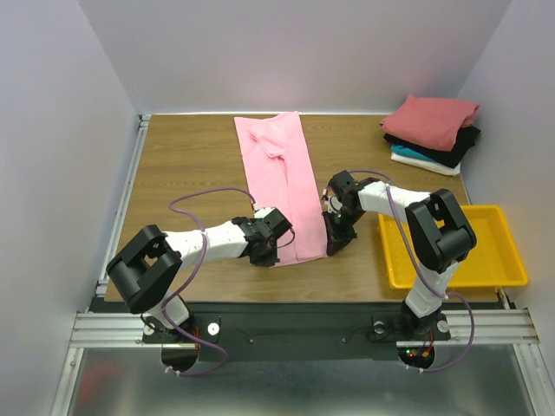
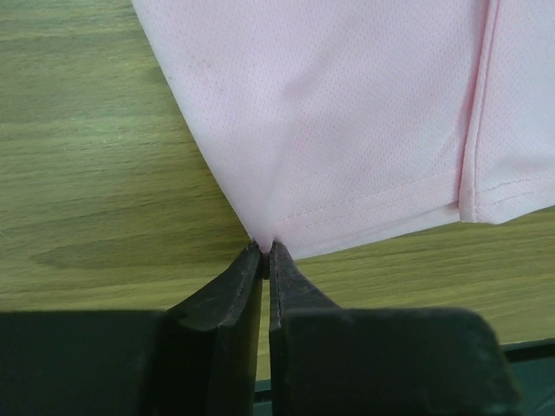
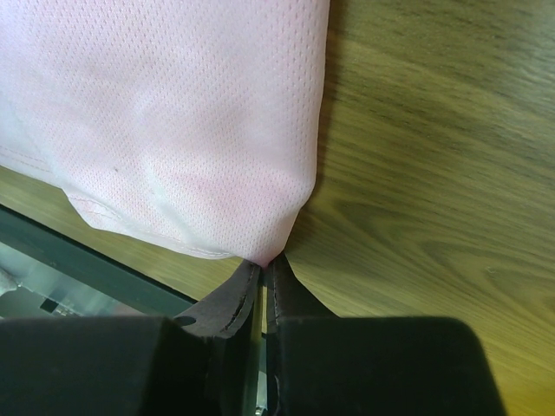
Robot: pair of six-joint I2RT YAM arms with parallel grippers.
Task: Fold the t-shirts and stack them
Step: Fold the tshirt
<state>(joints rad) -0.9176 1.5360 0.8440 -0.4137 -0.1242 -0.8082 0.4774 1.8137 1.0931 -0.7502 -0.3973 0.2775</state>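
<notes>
- Cloth in hand: the pink t-shirt (image 1: 279, 178) lies on the bench (image 1: 186, 165) to the left of the yellow tray (image 1: 512, 270). It is already narrowed into a long strip that runs from the far side of the bench toward the arm bases.
- The left tool (image 2: 264, 251) is clenched on the strip's near corner on the side away from the tray. A small peak of hem is pinched between its closed tips.
- The right tool (image 3: 264, 263) is clenched on the near corner on the tray side, where the folded edge meets the hem. The cloth bunches slightly just above the pinch.
- Beyond the tray, in the far corner, sits a stack (image 1: 431, 130) of folded shirts, dusty red on top with black and teal under it.
- Step in hand, as I judge it: the crosswise fold, with both near corners gripped and the hem end ready to go over the collar end.
- The next move calls for both arms to lift together and carry the hem away from the bases. They need to keep the same spacing so the strip stays flat and square, then lay edge on edge before letting go.
- After that the folded shirt has yet to go onto the stack beyond the tray.
</notes>
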